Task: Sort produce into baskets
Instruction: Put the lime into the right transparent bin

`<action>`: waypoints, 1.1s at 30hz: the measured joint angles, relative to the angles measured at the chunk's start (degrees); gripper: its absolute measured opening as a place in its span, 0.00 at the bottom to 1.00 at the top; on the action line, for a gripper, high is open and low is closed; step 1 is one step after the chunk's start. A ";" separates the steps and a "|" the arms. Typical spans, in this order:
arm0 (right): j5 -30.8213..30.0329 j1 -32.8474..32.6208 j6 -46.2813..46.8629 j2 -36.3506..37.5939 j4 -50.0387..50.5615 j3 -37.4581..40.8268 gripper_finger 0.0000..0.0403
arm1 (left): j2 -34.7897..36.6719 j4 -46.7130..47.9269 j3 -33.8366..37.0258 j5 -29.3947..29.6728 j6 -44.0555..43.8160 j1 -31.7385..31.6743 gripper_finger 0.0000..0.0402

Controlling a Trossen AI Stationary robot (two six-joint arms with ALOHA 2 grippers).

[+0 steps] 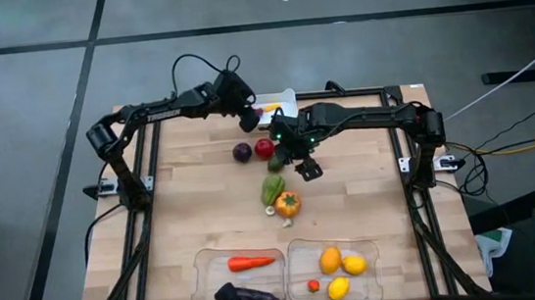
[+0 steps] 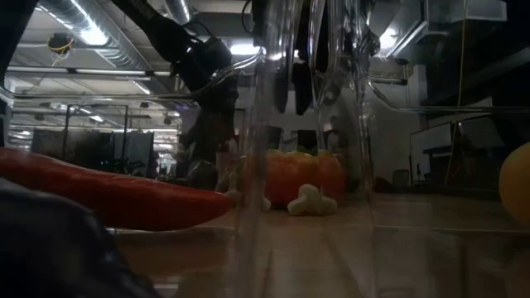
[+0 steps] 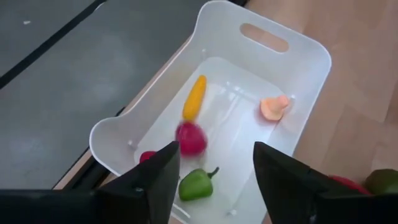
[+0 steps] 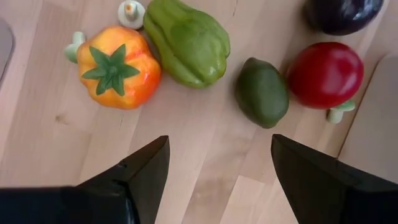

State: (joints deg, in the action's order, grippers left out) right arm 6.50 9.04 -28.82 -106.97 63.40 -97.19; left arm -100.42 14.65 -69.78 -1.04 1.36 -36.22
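My left gripper hangs open over the white bin at the table's far edge. In the bin lie a yellow piece, a peach piece, a green pepper and a small red piece. A blurred pink-red piece shows just beyond my fingertips. My right gripper is open above the table's middle, over an orange pepper, a long green pepper, a dark green fruit, a red fruit and a purple one.
Two clear trays stand at the near edge. The left tray holds a carrot and an eggplant. The right tray holds an orange, two lemons and a tiny red piece. Small white mushrooms lie beside the peppers.
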 joint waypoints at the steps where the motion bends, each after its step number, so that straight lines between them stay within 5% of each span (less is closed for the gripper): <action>1: 0.00 0.00 0.00 0.00 -0.19 0.00 0.69 | 0.00 -0.31 0.00 0.00 -0.30 0.01 0.51; 12: -0.27 0.00 -0.51 -3.05 -4.84 0.00 0.69 | 0.00 -0.23 0.02 0.01 -1.57 0.12 0.55; 20: -7.21 0.67 -1.98 -8.25 -9.10 0.00 0.69 | 0.00 -0.02 0.02 0.01 -1.64 0.12 0.55; 33: -6.31 3.88 -3.13 -13.43 -11.34 0.00 0.69 | 0.00 0.16 0.02 0.00 -2.60 0.12 0.55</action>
State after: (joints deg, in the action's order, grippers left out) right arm 0.19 12.92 -31.94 -120.40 52.06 -97.19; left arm -100.42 14.81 -69.76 -1.04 -1.24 -36.10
